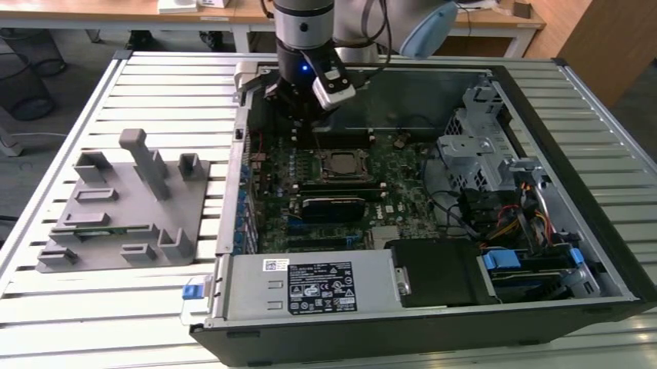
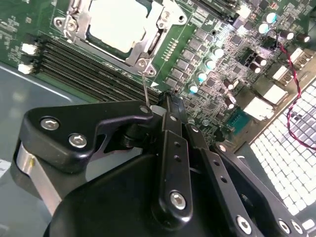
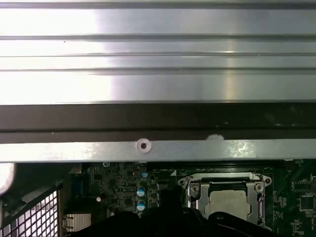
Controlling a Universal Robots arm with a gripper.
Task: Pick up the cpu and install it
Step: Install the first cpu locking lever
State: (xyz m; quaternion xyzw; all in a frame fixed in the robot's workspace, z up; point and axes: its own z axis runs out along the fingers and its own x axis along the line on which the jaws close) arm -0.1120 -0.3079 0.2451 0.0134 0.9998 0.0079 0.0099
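- cpu (image 2: 118,22): flat square chip with pale metal top, lying seated in the socket of the motherboard (image 1: 411,165); seen also in the exterior view (image 1: 340,163) and the first wrist view (image 3: 228,203)
- socket frame (image 2: 148,49): metal bracket around the chip on all visible sides; a thin wire lever (image 2: 144,89) rises from its corner toward the gripper; whether the frame is latched, cannot tell
- step in hand, as judged: chip appears already placed; good practice here is to stay square above the socket, put no sideways load on the chip, and keep the lever free
- gripper (image 2: 165,106): black fingers drawn together at the tips, nothing visibly between them; tips just beside the lever top, contact cannot be told; poised above the board beside the socket
- computer case (image 1: 575,100): open, lying on the slatted surface (image 1: 154,92); grey parts fixture (image 1: 123,204) well apart, toward the exterior view's left
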